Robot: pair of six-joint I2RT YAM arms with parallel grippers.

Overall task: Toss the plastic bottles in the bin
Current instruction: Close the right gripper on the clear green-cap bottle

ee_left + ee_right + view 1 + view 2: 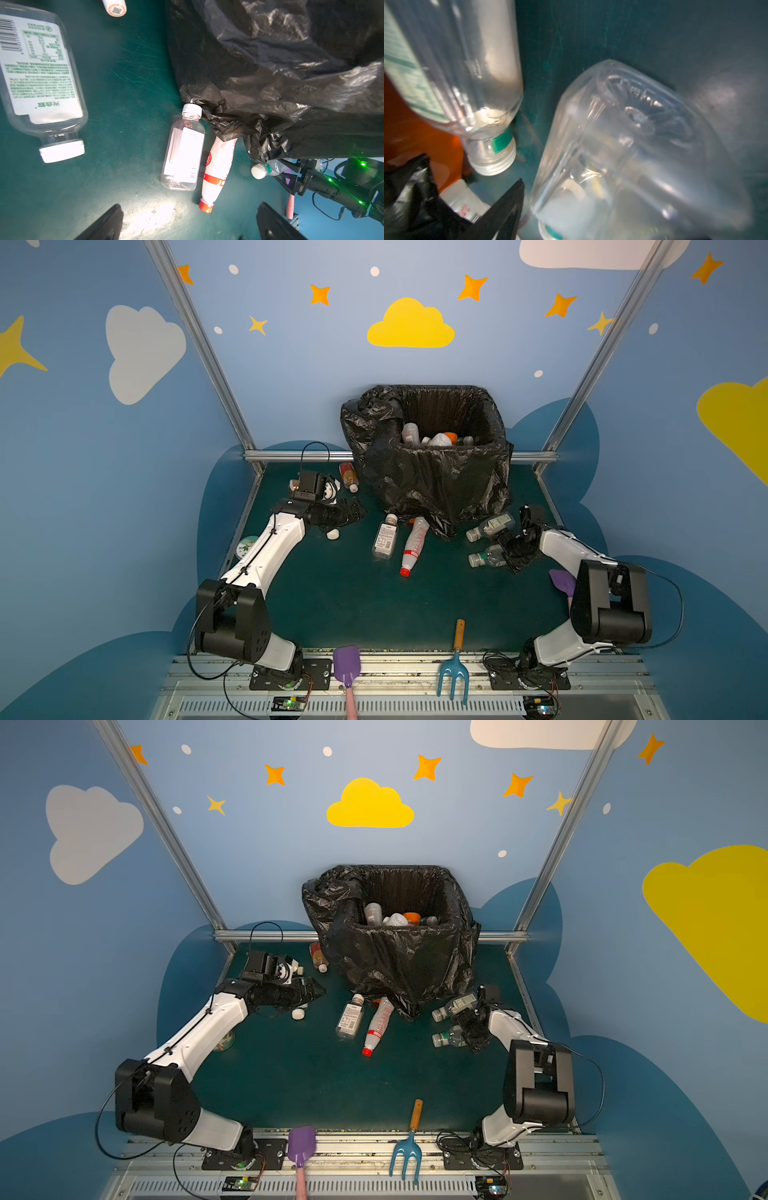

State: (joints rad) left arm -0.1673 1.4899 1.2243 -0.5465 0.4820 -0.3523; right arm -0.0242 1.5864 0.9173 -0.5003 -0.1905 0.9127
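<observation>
left gripper (190, 205) spread wide, empty, over green table (332, 605) left of bin (436, 472). right gripper (509, 549) down at lower clear bottle (488, 559); bottle filled right wrist view beside one finger (506, 207), blurred, could not tell if clamped. second clear bottle (490, 526) lay just beside. white-label bottle (384, 539) and red-cap bottle (413, 547) lay side by side at bin's foot. orange bottle (348, 476) lay by bin's left side. several bottles (440, 439) inside bin.

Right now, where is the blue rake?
In both top views the blue rake lies at the near edge, between the two arm bases, right of the front purple shovel.
</observation>
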